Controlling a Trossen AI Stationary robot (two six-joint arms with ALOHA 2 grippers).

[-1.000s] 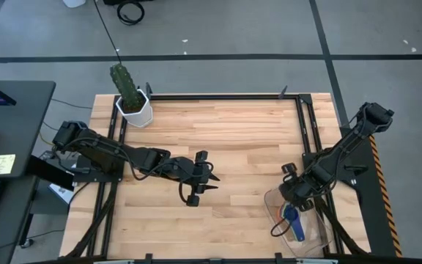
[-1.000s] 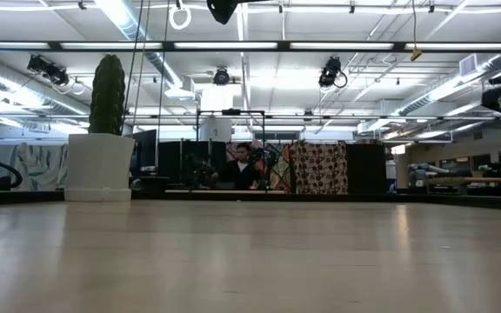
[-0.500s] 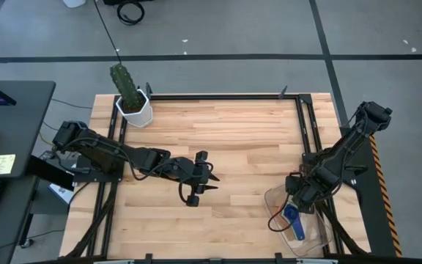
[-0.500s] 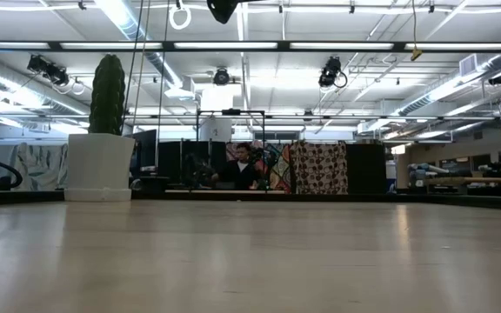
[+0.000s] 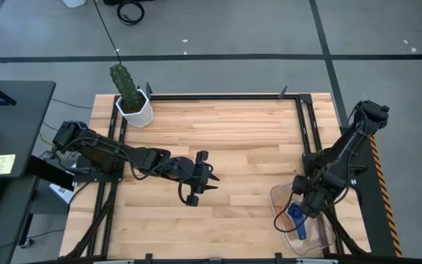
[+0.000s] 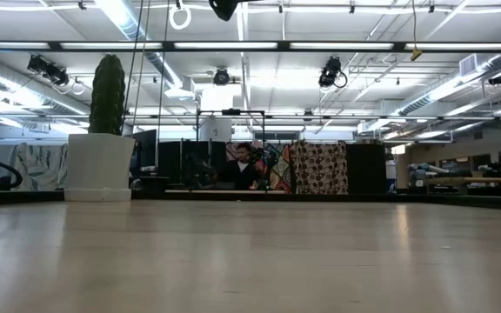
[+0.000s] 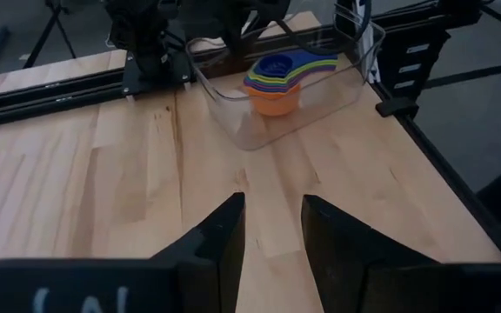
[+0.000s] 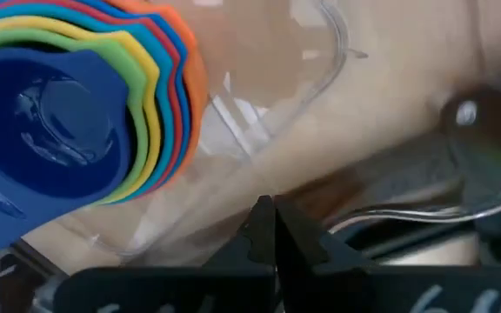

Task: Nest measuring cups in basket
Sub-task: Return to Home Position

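Observation:
The clear basket (image 5: 278, 195) stands at the table's near right corner. The measuring cups (image 5: 296, 218) lie nested inside it as one stack, blue on top and orange at the bottom (image 7: 274, 81). My right gripper (image 5: 301, 205) points down at the basket's far rim, shut (image 8: 272, 217). My left gripper (image 5: 212, 183) hovers open over the middle of the table, aimed at the basket (image 7: 320, 104), with nothing between its fingers (image 7: 270, 230). My right gripper comes from above, pointing down, with its shut fingertips (image 8: 263, 213) at the basket's clear rim (image 8: 233, 161), close to a rounded corner (image 7: 370, 30). The rim's thin wall seems pinched between them, though the fingers hide the exact spot. The basket's other end (image 7: 243, 139) rests on the table.
A white pot with a cactus (image 5: 134, 106) stands at the far left corner. Black frame rails (image 5: 310, 139) run along the table's right side, close beside the basket. Bare wood (image 5: 247, 147) lies between the two grippers.
My right gripper has moved toward the table's right and near edges while rolling about its own axis, staying shut. The basket with the nested cups has slid along with it toward the right edge, almost leaving the low view.

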